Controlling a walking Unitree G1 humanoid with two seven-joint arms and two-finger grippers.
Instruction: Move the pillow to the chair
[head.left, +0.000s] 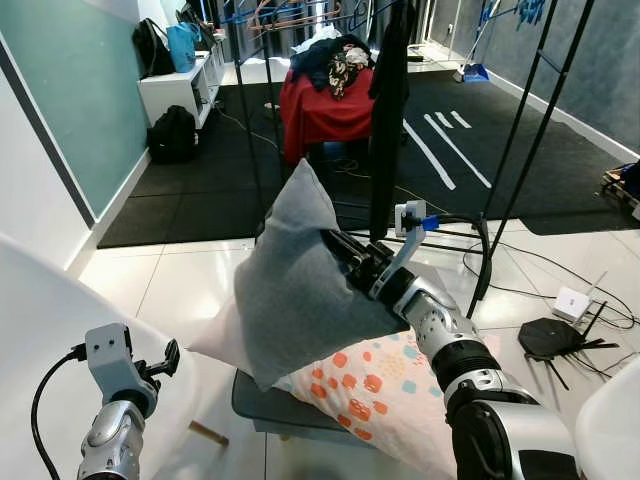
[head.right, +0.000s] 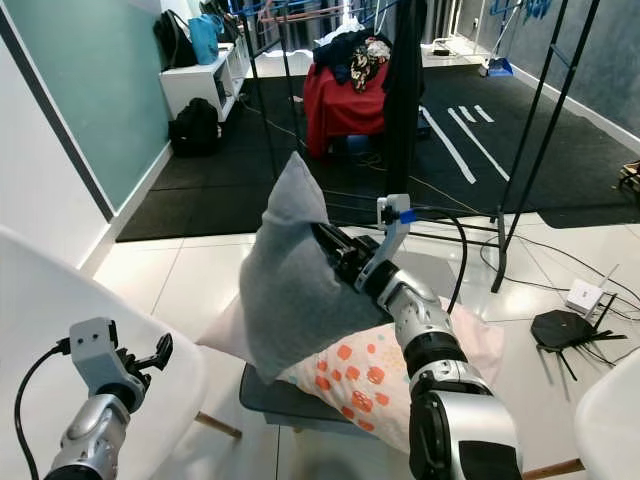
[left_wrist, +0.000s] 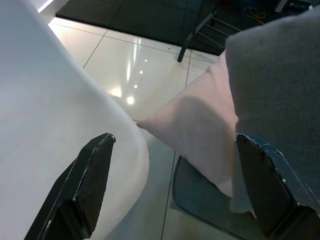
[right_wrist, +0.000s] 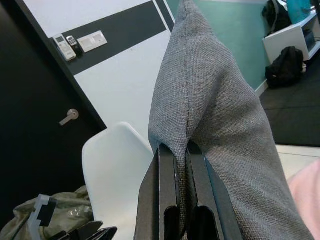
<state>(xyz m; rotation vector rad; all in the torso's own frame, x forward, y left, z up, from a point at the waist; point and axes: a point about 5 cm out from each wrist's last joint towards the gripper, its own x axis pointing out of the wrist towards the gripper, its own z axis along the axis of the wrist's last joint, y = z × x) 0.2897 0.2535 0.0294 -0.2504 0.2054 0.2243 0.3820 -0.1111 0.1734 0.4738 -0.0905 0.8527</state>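
Left eye view: a grey pillow (head.left: 300, 290) with a coarse weave hangs lifted, one corner pointing to 12 o'clock, above a pink patterned pillow (head.left: 385, 390) on a dark stool (head.left: 262, 400). The right gripper (head.left: 340, 250) bites its edge at 3 o'clock. A white chair (head.left: 60, 340) sits at 9 o'clock.

Left wrist view: the left gripper (left_wrist: 175, 190) has fingers (left_wrist: 90, 175) spread wide, holding nothing, beside the chair.

Right wrist view: the right fingers (right_wrist: 167, 190) are pinched together on a fold of grey fabric.

Clutter on the floor beyond
A red-draped table (head.left: 325, 112) heaped with clothes (head.left: 335, 60); black backpack (head.left: 172, 134) beside white shelf (head.left: 180, 85); router (head.left: 556, 338).
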